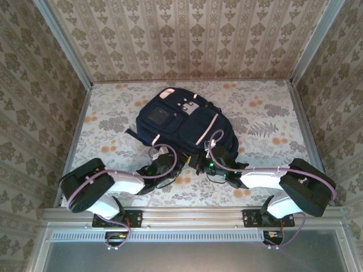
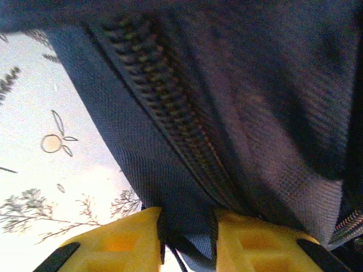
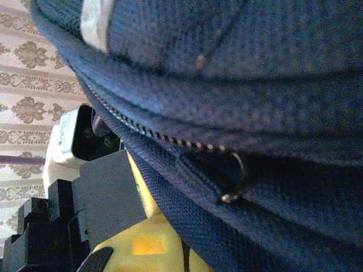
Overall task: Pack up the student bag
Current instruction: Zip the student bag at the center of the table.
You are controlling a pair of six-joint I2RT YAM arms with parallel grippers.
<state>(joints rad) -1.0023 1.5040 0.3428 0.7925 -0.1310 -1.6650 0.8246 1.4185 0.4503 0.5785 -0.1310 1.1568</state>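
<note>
Though crowded at its near edge by both arms, lies flat around the middle of the floral surface [image 1: 113, 130]: the student bag [image 1: 178, 122], navy, front pocket and pale stripe trim facing up, long axis slanting from far left to near right.

Left claw [image 1: 168, 163] pressed against the bag's near-left edge. From the left wrist, same claw [image 2: 187, 229] drawn in on a fold of navy cloth, yellow fingers [image 2: 122, 243] either side of it, cloth not yet pinched between. Just above the fingers, a closed zipper [image 2: 170, 113] running diagonally up to the left, slightly blurred. To the left, bare patterned cloth of the surface with an orange fruit print.

Right claw [image 1: 207, 162] at the bag's near edge, close beside the left one, green lights on its wrist. From the right wrist, pulled together, one yellow finger [image 3: 147, 245] low in the picture and tight against the bag's woven side. Cannot tell whether any cloth is caught in it. Beside it, a closed zipper line and a small metal pull ring [image 3: 233, 180] hanging down against the fabric.
</note>
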